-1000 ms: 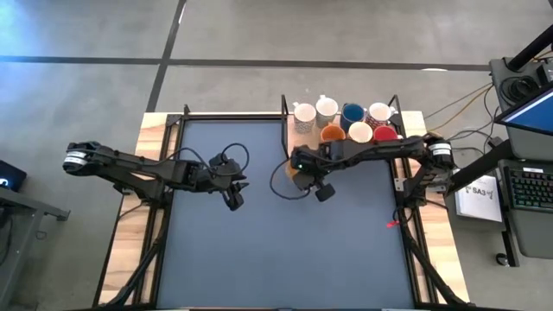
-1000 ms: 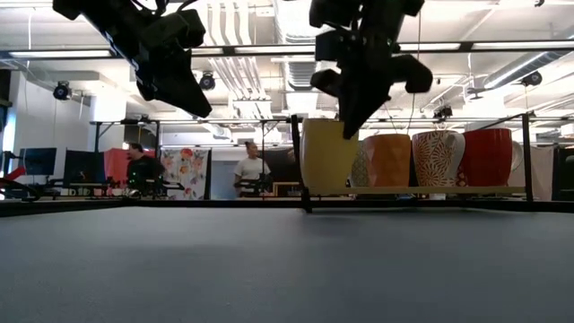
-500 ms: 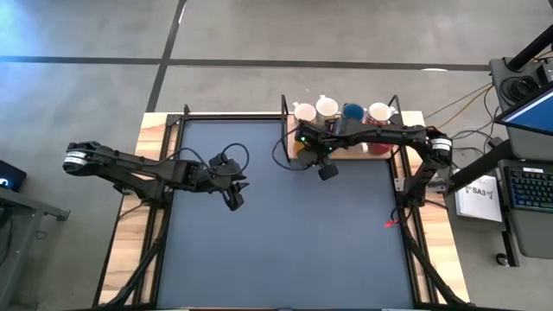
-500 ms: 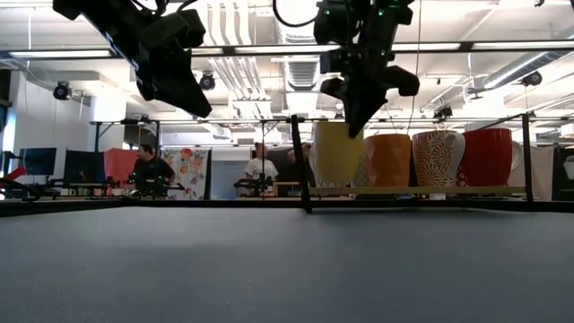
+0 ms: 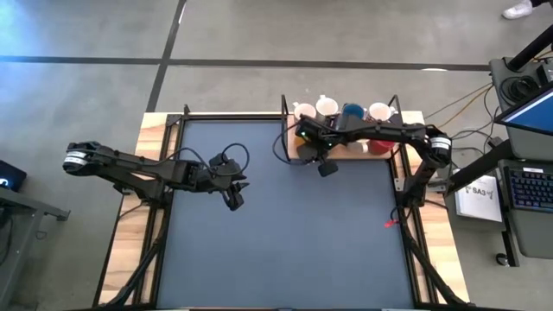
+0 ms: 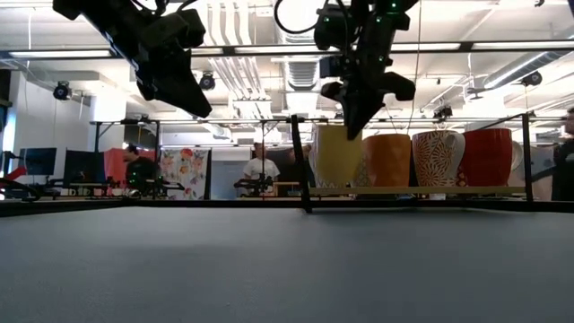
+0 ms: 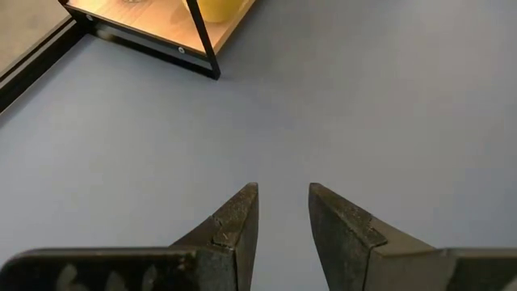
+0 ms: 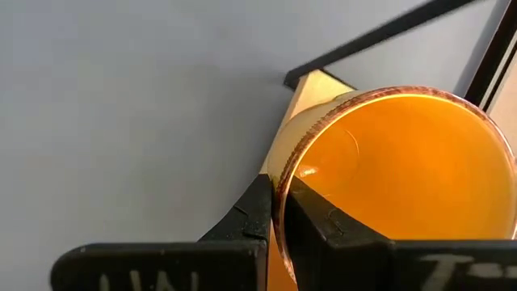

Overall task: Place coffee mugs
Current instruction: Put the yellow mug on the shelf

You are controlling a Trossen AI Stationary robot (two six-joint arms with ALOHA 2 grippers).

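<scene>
A yellow-orange mug [image 6: 334, 157] is at the near left corner of the wooden board [image 6: 421, 190], in line with an orange-brown mug [image 6: 387, 160], a patterned white one [image 6: 438, 158] and a red one [image 6: 487, 157]. My right gripper [image 8: 279, 218] is shut on its rim, above it in the low view [image 6: 352, 130]. In the high view the right arm hides most of this mug. White mugs [image 5: 304, 112] and a blue mug [image 5: 352, 112] stand behind. My left gripper [image 5: 235, 200] hovers open over the mat, with nothing between its fingers [image 7: 283, 210]. My right gripper pinches the yellow-orange mug's rim [image 8: 279, 190] with one finger [image 8: 323, 230] inside the mug and the other [image 8: 254, 214] outside on its wall. The fingers come from above, slanting down. The mug stays upright, its base level with the neighbouring mugs' bases; whether it rests on the board I cannot tell.
A black frame post [image 6: 299, 161] stands at the board's left end, right beside the yellow-orange mug. The dark mat [image 5: 285, 250] spreads over the table in front of the board. People and desks show in the room behind.
My right gripper has carried the yellow-orange mug from over the mat toward the table's far edge. It ends over the board's near left corner, beside the orange-brown mug. The mug has stayed upright in the hold. The move slowed in the last half second.
</scene>
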